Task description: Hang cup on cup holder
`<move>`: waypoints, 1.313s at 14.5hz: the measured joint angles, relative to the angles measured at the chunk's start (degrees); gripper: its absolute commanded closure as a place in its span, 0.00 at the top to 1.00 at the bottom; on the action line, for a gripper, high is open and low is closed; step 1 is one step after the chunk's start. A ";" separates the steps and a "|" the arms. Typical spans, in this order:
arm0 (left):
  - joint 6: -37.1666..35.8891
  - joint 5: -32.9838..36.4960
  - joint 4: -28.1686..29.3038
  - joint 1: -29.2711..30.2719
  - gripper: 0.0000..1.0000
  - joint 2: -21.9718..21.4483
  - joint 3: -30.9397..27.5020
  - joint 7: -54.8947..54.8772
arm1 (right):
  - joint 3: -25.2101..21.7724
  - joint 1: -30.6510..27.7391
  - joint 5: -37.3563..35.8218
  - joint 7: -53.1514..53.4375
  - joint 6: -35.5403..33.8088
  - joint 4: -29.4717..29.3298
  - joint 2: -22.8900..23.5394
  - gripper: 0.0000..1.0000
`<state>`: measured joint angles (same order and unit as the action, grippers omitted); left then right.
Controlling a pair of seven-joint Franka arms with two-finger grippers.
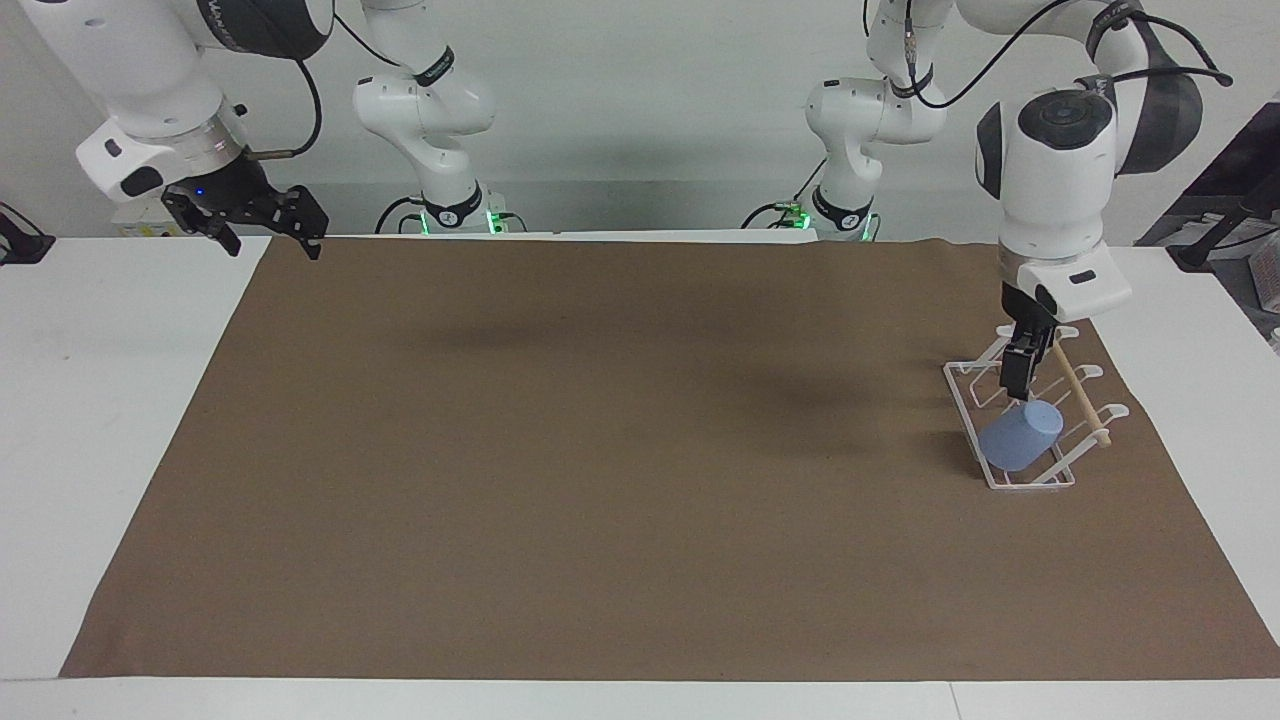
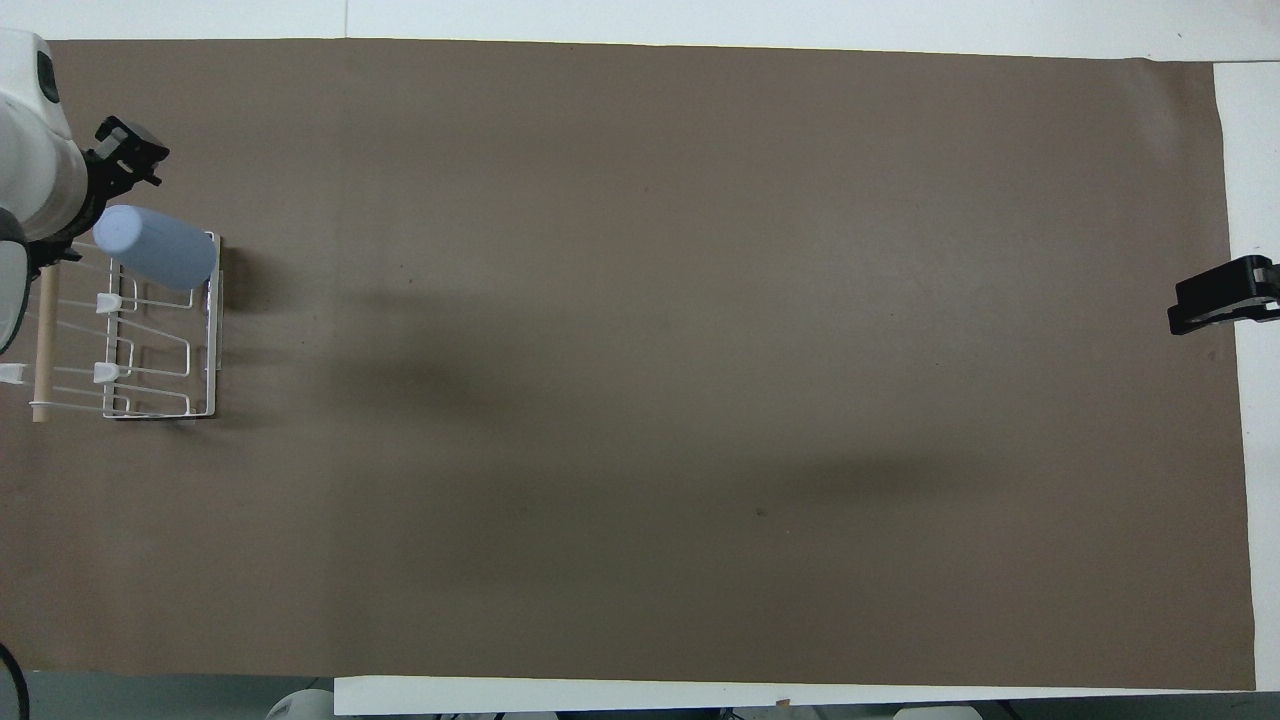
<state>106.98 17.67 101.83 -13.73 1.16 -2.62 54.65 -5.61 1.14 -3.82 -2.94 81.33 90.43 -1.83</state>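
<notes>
The light-blue cup [image 1: 1020, 437] [image 2: 155, 247] rests tilted on a slanted prong of the white wire cup holder [image 1: 1010, 482] [image 2: 210, 340], at the holder's end farthest from the robots. The holder stands at the left arm's end of the table, with a wooden dowel [image 1: 1080, 395] across its top. My left gripper [image 1: 1018, 384] [image 2: 125, 162] hangs just above the cup, open and holding nothing, clear of the cup. My right gripper [image 1: 272, 246] [image 2: 1220, 297] waits open over the mat's edge at the right arm's end.
A brown mat [image 1: 600, 450] covers most of the white table [image 1: 100, 400]. The holder's other prongs [image 2: 140, 360], nearer the robots, carry nothing.
</notes>
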 measured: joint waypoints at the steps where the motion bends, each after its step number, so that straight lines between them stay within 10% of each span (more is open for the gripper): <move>1: -2.27 -1.63 -0.32 0.06 1.00 -0.21 -0.09 -3.92 | 0.00 0.00 0.00 0.00 0.00 0.00 0.00 0.99; 10: -12.49 -11.39 -4.88 3.75 1.00 -0.63 -0.19 -44.91 | 0.00 0.00 0.00 0.00 0.00 0.00 0.00 0.99; 19: -13.39 -14.43 -5.57 5.62 1.00 -3.42 -0.21 -52.45 | 0.00 0.00 0.00 0.00 0.00 0.00 0.00 0.99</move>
<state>93.58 3.24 96.26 -8.11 -2.26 -2.82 2.20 -5.61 1.14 -3.82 -2.94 81.33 90.43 -1.83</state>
